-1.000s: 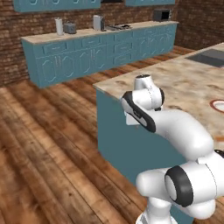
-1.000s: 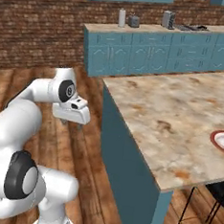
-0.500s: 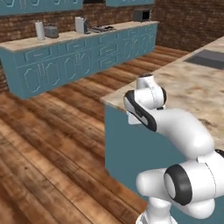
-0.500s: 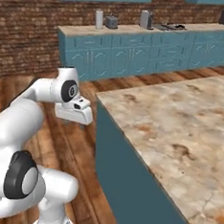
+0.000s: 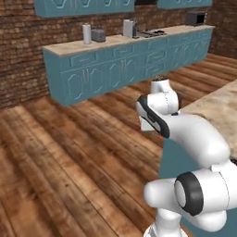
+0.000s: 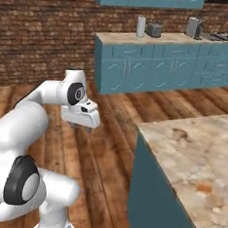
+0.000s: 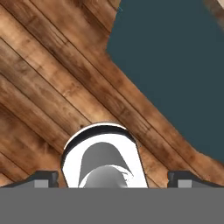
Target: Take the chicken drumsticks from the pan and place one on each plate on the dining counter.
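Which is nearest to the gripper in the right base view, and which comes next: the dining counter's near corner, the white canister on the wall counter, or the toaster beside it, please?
From the gripper:
1. Dining counter, its near corner just right of the gripper.
2. White canister, far back on the wall counter.
3. Toaster, beside the canister on its right; these two are almost too close to call.

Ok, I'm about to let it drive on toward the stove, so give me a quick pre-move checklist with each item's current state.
1. Gripper open, nothing between the fingertips: ok.
2. Arm tucked close over the base: ok.
3. Wooden floor ahead free of obstacles: ok.
4. Dining counter corner close on the right, apart from the arm: ok.
5. Pan and drumsticks located on the wall counter: cannot tell, too small.
6. Plates located: cannot tell.
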Controlling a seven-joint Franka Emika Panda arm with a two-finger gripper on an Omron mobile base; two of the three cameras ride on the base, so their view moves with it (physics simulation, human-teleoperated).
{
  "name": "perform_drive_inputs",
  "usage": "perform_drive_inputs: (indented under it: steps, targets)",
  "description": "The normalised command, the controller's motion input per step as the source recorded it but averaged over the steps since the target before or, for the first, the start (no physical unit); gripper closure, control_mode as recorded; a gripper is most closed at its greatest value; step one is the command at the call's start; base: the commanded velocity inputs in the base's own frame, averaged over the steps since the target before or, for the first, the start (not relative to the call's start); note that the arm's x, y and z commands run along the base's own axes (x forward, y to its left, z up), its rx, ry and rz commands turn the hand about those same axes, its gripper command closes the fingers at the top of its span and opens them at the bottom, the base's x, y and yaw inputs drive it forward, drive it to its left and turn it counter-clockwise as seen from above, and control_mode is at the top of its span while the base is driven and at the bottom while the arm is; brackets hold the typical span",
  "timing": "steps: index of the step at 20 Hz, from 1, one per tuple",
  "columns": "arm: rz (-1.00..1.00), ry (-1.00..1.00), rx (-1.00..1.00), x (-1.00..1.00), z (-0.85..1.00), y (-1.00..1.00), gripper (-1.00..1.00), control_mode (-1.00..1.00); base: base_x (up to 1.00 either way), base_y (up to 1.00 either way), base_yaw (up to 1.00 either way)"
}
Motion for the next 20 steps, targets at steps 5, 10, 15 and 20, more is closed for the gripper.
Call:
perform_drive_inputs:
  steps: [5,10,15,20]
  targets:
    - [0.0,0.0,0.0,0.0,0.0,0.0,-1.0,1.0,0.81,0.68,0.56]
    - [0.0,0.0,0.0,0.0,0.0,0.0,-1.0,1.0,1.0,0.5,0.27]
    - [0.0,0.0,0.0,0.0,0.0,0.0,-1.0,1.0,1.0,0.61,-0.33]
    - [0.0,0.0,0.0,0.0,0.0,0.0,-1.0,1.0,1.0,0.25,-0.51]
